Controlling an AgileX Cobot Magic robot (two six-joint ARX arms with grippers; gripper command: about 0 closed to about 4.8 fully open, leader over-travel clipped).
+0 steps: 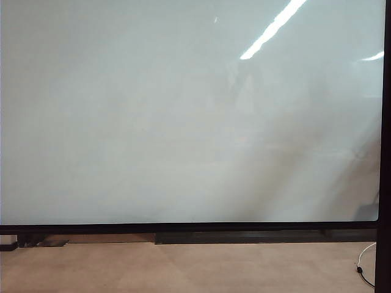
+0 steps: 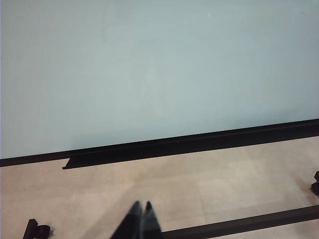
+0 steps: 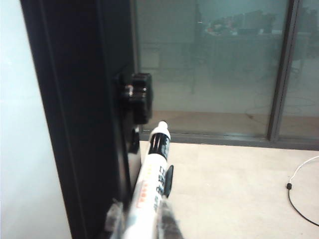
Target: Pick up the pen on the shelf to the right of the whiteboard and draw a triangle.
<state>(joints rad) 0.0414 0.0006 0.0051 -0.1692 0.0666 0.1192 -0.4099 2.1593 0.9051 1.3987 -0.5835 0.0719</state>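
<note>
The right pincer (image 3: 142, 219) sits beside the black frame (image 3: 79, 124) at the edge of the whiteboard (image 3: 25, 124). Its 2 fingertips (image 3: 167, 221) stand blurred on either side of the pen (image 3: 149, 184), narrowly parted with the barrel between them and seemingly against it, so the pincer looks closed on the pen, though the blur hides the contact itself. The pen runs forward from the pincer, its white barrel carrying dark and red marks and its black-capped end pointing away, just short of a black knob (image 3: 139, 97) fixed to the frame. A small dark clip or bracket (image 3: 168, 180) sits just beside the barrel, on the side away from the frame. Beyond the pen tip lies pale floor (image 3: 234, 184), then a glass partition (image 3: 209, 69), and a white cable (image 3: 299, 189) trails over the floor well off to the far side of the pincer from the frame.

The left pincer (image 2: 141, 206) shows only its 2 dark fingertips, pressed together and holding nothing. It hangs above the floor, well back from the whiteboard's lower black frame, which crosses ahead of it.

In the exterior view the whiteboard (image 1: 183, 122) fills nearly everything, glossy with reflected ceiling lights; neither pincer appears there.
</note>
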